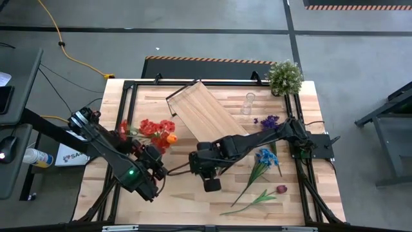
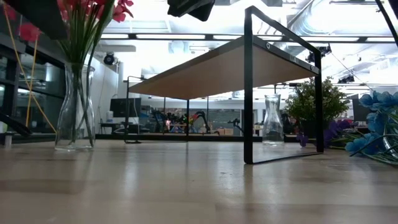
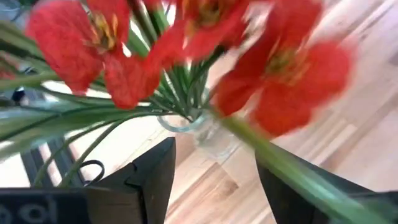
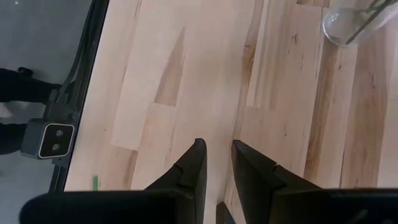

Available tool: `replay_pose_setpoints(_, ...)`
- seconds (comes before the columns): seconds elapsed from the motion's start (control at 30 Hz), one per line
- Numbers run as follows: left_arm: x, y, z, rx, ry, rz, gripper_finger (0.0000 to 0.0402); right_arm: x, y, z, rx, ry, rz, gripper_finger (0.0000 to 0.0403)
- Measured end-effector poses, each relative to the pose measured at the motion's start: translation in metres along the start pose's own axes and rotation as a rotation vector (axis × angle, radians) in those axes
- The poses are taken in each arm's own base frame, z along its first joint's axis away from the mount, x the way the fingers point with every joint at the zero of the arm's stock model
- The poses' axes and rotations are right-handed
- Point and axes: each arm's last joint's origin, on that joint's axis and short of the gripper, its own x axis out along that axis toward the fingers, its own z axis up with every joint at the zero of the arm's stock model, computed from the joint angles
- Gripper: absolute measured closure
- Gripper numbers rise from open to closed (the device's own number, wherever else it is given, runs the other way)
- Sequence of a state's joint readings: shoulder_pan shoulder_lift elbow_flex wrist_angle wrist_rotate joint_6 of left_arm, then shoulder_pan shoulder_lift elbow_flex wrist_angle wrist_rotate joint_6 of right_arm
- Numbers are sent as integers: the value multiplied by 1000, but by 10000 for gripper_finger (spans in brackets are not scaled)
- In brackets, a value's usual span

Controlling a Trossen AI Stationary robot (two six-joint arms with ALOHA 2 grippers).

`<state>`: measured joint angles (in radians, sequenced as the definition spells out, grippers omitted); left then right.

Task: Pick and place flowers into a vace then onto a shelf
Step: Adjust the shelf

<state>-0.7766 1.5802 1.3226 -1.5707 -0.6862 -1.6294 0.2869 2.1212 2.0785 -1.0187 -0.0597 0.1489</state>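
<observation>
A glass vase [image 1: 147,136] [image 2: 74,106] stands on its base on the table's left part and holds red flowers [image 1: 153,127] [image 3: 186,37] and an orange bloom [image 1: 170,137]. My left gripper [image 1: 154,166] [image 3: 214,180] hangs open just on the vase's near side, at about the height of the blooms. Blue [image 1: 265,157], purple [image 1: 269,120] and dark red [image 1: 281,189] flowers lie on the table at the right. The wooden shelf [image 1: 207,113] [image 2: 224,68] stands on its black frame at the middle back. My right gripper [image 1: 211,183] [image 4: 217,158] hovers over bare table near the front, its fingers slightly apart with nothing between them. My left gripper's fingers are spread wide apart. A green stem [image 3: 292,171] of one red flower runs from the vase mouth [image 3: 202,127] across the front of one finger [image 3: 280,193]. I cannot tell whether the finger touches it.
An empty glass vase [image 1: 248,103] [image 2: 272,121] and a bushy potted plant [image 1: 285,77] [image 2: 317,102] stand at the back right. A black frame [image 1: 119,109] runs along the table's edges. A small camera box [image 4: 50,140] sits at the table's near edge.
</observation>
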Motion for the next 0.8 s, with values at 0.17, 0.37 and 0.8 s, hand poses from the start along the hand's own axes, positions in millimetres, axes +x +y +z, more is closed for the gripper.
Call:
replay_pose_setpoints(0.17, -11, -1, 1, -5, -2, -45, 145, 0, -4, 1, 7, -1, -4, 336)
replay_pose_setpoints(0.37, -25, -2, -2, 0, 44, -95, 147, 0, -4, 1, 6, -1, -4, 336)
replay_pose_setpoints(0.8, -65, 0, -9, -36, 129, -241, 157, 0, -4, 0, 6, 1, -4, 336)
